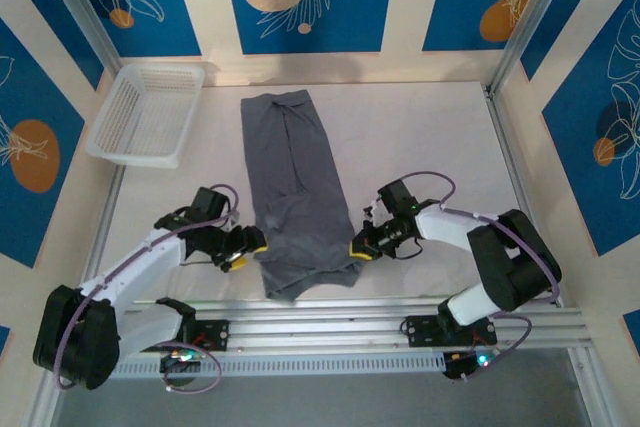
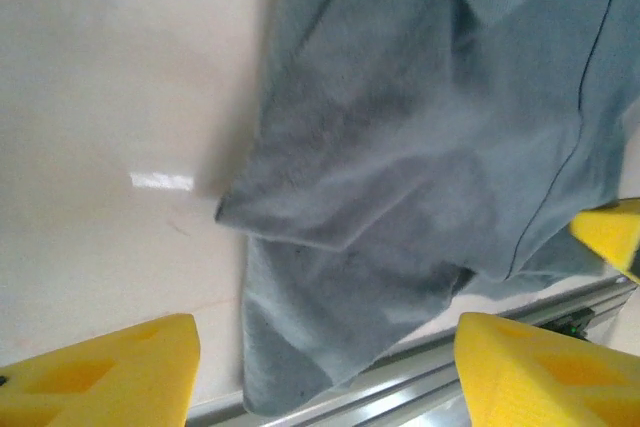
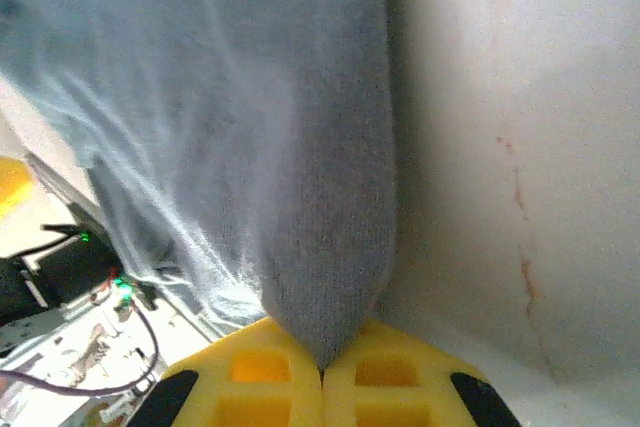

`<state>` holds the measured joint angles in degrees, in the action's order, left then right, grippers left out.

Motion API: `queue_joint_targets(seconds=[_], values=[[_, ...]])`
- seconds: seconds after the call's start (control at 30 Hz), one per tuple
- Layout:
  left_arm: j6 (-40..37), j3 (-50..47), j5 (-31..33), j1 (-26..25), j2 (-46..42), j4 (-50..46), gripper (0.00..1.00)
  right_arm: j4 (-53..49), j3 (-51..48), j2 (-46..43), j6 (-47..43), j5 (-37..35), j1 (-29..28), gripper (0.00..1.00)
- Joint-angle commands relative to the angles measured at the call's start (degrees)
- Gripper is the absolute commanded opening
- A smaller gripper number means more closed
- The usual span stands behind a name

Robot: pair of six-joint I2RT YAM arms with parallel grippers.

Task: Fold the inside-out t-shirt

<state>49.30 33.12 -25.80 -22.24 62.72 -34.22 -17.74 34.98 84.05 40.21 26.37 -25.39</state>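
The slate-grey inside-out t-shirt (image 1: 295, 187) lies on the table folded into a long narrow strip running from the back to the near edge. My right gripper (image 1: 360, 247) is at the strip's near right corner. In the right wrist view its yellow jaws are shut (image 3: 322, 369) on a pinched fold of the t-shirt (image 3: 300, 147). My left gripper (image 1: 246, 245) sits at the near left corner. Its yellow fingers (image 2: 100, 377) stand wide apart, so the gripper (image 2: 320, 377) is open, with the t-shirt's near hem (image 2: 330, 307) lying loose between and ahead of them.
A white lattice basket (image 1: 145, 112) stands at the back left of the table. An aluminium rail (image 1: 380, 322) runs along the near edge, just under the shirt's hem. Bare white tabletop (image 1: 430, 137) lies to the right of the shirt.
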Motion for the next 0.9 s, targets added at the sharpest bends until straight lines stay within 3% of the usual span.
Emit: queue_joint_targets(seconds=[0.0,0.07,0.23,0.37,0.5,0.6,0.73,0.87], values=[[5.14,-1.63,4.52,-1.00,-2.60,0.53,0.66,-1.41,-1.47,-7.64,0.17,3.53,1.13,0.00],[5.65,-2.46,5.52,-0.96,-2.79,1.52,0.64,-2.39,-3.09,-11.44,0.27,2.18,0.73,0.00],[8.11,-3.41,-0.29,-4.23,3.26,10.93,0.63,0.45,-7.49,-16.27,3.96,-0.02,-0.60,0.00],[7.76,0.52,1.98,-9.04,8.91,10.67,0.62,0.03,-7.28,-15.92,3.29,-0.24,-0.61,0.00],[9.15,0.68,3.22,-10.10,11.24,13.13,0.47,-1.31,-6.25,-15.11,2.25,-0.69,-0.54,0.00],[9.15,0.87,4.14,-10.19,12.04,13.70,0.44,-1.76,-5.81,-14.90,1.76,-1.06,-0.41,0.00],[9.49,1.23,3.31,-10.69,15.36,16.29,0.46,-2.58,-4.97,-14.33,0.95,-1.45,0.28,0.00],[8.04,3.24,5.50,-12.35,16.10,11.68,0.59,-3.50,-4.58,-13.74,-0.15,-0.93,1.39,0.00]])
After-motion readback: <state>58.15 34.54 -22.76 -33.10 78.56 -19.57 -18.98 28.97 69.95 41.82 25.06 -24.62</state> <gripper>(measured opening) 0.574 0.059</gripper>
